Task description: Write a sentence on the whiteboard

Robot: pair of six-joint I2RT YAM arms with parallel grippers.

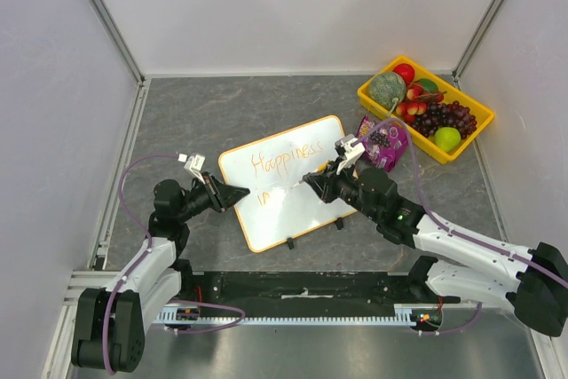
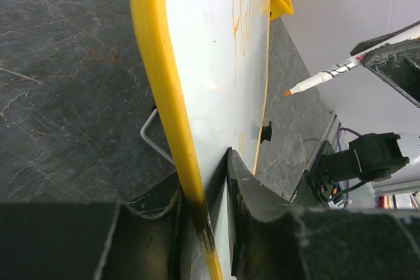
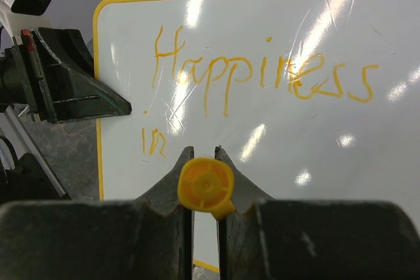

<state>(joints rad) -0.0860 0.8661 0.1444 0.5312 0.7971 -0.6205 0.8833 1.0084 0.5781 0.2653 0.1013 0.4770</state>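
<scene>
The left gripper (image 2: 209,185) pinches the whiteboard (image 1: 297,210) at its yellow rim, I think to hold it steady for writing. The right gripper (image 3: 203,162) is closed on an orange marker (image 3: 205,185), whose tip is off the board ahead of it. The sentence (image 3: 262,80) reads only "Happiness in", so words are missing.

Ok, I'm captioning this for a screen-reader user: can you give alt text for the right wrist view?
A whiteboard fills the view, with orange handwriting reading "Happiness" and, below it, "in". At the bottom the right gripper holds an orange marker seen end-on; the left gripper clamps the board's left edge.
</scene>
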